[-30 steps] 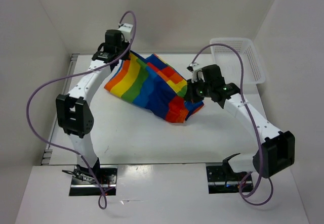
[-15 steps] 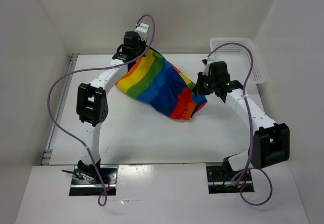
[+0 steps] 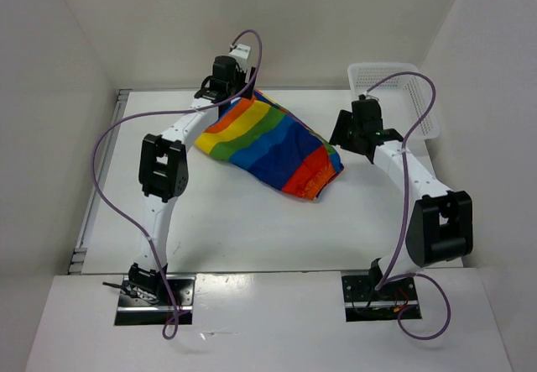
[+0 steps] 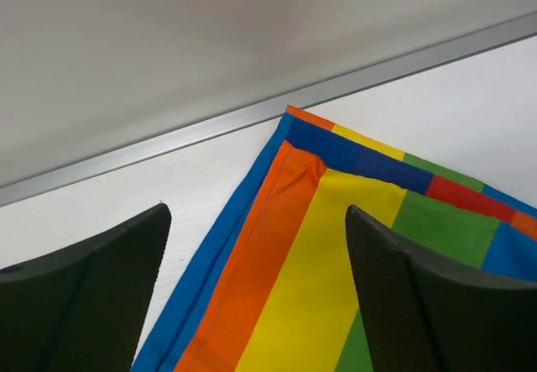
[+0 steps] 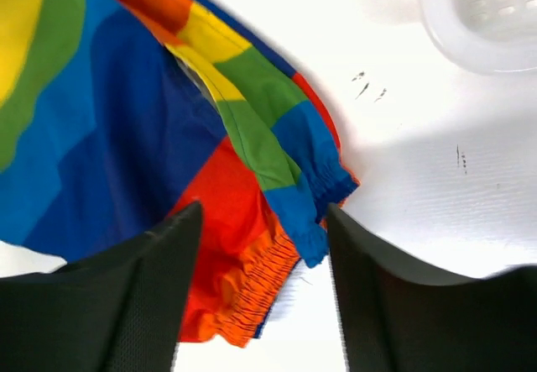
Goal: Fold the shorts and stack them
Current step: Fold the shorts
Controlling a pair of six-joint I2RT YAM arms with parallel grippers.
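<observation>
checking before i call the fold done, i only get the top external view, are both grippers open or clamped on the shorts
observer: left wrist view shows the left gripper open, a corner of the shorts lying flat on the table between its fingers, unpinched.
operator: and the right one
observer: right gripper open too, the gathered waistband lying between its fingers, not clamped.
operator: arm blocks it, cloth touching the basket
observer: no, bare table separates the shorts from the basket corner.

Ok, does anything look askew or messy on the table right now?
The shorts lie skewed across the table, their gathered end rumpled near the right pincer. A few dark scuffs mark the table near the basket.
</observation>
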